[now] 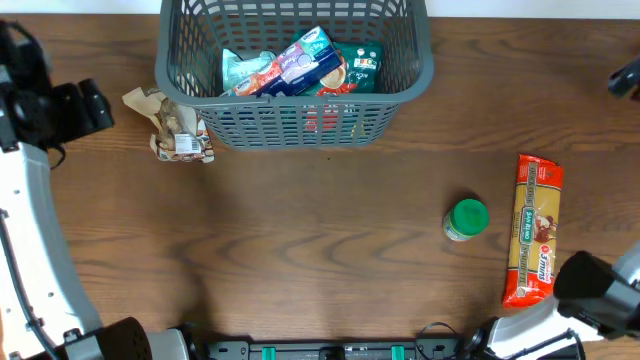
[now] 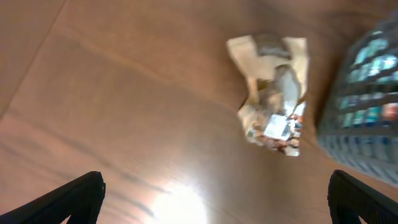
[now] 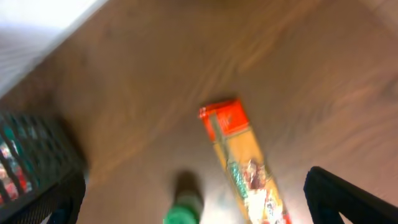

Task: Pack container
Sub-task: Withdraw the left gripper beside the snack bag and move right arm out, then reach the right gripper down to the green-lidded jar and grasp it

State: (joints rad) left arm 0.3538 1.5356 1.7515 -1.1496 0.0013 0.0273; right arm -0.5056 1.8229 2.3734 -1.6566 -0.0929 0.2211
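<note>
The dark grey slatted container stands at the back middle of the table and holds several colourful packets. A crumpled beige packet lies against its left side; it also shows in the left wrist view, with the container's wall beside it. My left gripper is open and empty, above the table to the left of that packet. My right gripper is open and empty, high over the right side. Below it lie a spaghetti packet and a green-lidded jar.
In the overhead view the spaghetti packet lies lengthwise at the right, and the green-lidded jar stands just left of it. The left arm is at the far left edge. The right arm's base is at the bottom right.
</note>
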